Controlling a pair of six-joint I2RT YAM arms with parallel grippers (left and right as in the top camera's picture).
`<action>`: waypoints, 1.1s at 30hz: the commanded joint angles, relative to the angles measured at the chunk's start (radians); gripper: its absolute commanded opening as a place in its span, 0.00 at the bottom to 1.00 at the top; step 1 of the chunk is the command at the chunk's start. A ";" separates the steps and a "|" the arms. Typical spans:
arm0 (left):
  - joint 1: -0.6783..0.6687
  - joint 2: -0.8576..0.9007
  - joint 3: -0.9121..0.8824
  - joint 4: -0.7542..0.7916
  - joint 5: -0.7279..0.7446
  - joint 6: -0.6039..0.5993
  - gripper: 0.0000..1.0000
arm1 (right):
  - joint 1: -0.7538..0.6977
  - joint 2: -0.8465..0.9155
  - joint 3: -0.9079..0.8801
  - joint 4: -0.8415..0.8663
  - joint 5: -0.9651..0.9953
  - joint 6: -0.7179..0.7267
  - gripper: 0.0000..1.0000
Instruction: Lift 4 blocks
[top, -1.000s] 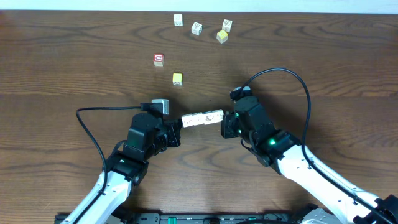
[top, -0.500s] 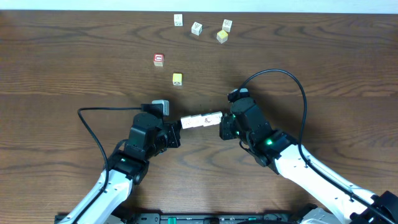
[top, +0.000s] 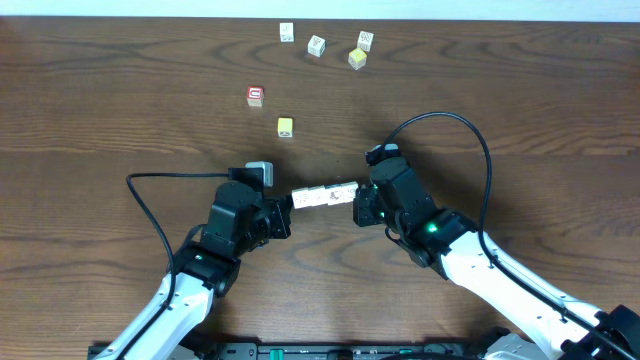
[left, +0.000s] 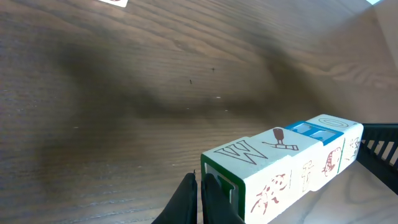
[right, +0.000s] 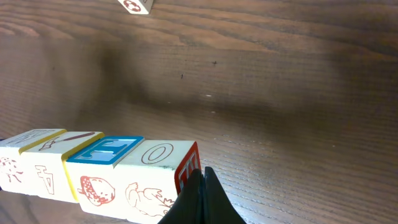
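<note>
You are looking down on a dark wooden table (top: 540, 100), with two robot arms reaching in from the bottom edge. Between them, near the middle of the table, is a row of four blocks (top: 325, 194). These are pale cubes set end to end in a short bar, tilted slightly up toward the right.

The left gripper (top: 287, 204) has its two fingers drawn together into a single tip, which presses on the left end of the row. The right gripper (top: 359, 199) is likewise pinched closed on nothing. Its tip pushes against the right end face, which shows red in the right wrist view. Neither pincer clasps a block; the bar is squeezed between the two tips.

In both wrist views the bar appears clear of the wood, and a soft dark shadow (left: 161, 99) lies on the table apart from it. From that, all four blocks seem to be off the surface together, so the lift looks largely achieved. What is left seems to be keeping the squeeze even, since a row held only by end pressure could buckle in the middle.

Toward the far edge, well apart from the arms, three loose pale cubes (top: 316, 45), two yellow cubes (top: 285, 126) and a red cube (top: 255, 95) rest on the table.
</note>
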 joint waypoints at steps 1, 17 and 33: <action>-0.050 -0.002 0.048 0.027 0.179 0.002 0.07 | 0.072 0.005 0.032 0.030 -0.227 -0.001 0.01; -0.059 0.029 0.048 0.031 0.183 -0.013 0.07 | 0.072 0.015 0.032 0.030 -0.227 0.016 0.01; -0.075 0.062 0.048 0.054 0.182 -0.013 0.08 | 0.072 0.076 0.032 0.068 -0.238 0.023 0.01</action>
